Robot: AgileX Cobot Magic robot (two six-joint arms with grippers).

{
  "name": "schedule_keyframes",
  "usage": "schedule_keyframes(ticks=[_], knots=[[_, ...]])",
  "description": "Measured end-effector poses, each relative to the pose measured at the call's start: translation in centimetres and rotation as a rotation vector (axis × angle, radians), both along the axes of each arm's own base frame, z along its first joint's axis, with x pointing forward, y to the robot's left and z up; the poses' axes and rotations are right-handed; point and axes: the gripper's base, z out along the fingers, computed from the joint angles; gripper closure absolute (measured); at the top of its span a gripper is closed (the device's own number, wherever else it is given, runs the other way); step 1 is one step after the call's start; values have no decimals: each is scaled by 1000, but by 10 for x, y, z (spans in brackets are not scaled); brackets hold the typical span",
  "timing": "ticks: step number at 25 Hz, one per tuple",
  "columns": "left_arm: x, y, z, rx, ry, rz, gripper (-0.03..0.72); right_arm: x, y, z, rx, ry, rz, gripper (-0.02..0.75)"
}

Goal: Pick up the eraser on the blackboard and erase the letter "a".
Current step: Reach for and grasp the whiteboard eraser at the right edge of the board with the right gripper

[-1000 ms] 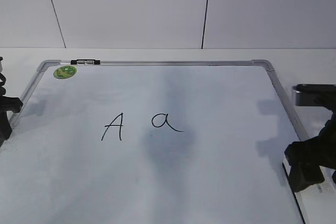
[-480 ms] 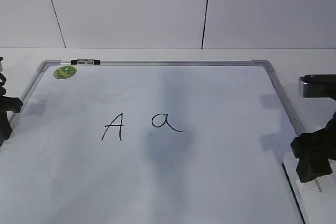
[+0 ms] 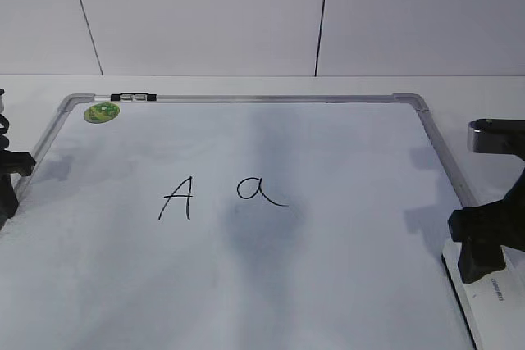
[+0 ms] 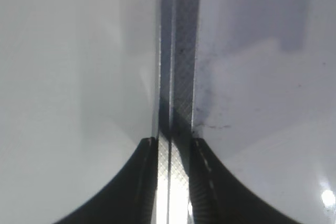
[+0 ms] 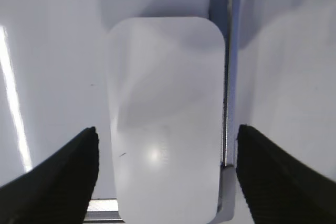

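Observation:
The blackboard (image 3: 271, 98) lies flat, a white board with a silver frame. A capital "A" (image 3: 176, 198) and the letter "a" (image 3: 259, 191) are written near its middle. The white eraser (image 3: 490, 305) lies at the board's near right edge. In the right wrist view the eraser (image 5: 165, 114) lies lengthwise between the jaws of my right gripper (image 5: 167, 129), which is open and apart from it on both sides. In the exterior view the right gripper (image 3: 482, 250) hangs just over the eraser. My left gripper (image 3: 6, 182) sits at the board's left edge, its jaws (image 4: 173, 142) drawn close over the frame (image 4: 178, 51), holding it.
A round green sticker (image 3: 102, 111) marks the far left corner. A small black-and-silver clip (image 3: 133, 97) sits on the far frame. The frame's right rail (image 5: 228, 77) runs beside the eraser. A white panelled wall stands behind the table.
My right gripper has shifted a little to the right and up, and more of the eraser shows below it. The left arm and the writing have not changed.

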Motion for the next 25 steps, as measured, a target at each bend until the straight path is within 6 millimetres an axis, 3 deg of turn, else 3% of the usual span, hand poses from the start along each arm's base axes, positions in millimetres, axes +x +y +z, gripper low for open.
schedule_keyframes(ticks=[25], knots=[[0,0,0,0,0,0,539,7,2,-16,-12,40,-68,111]])
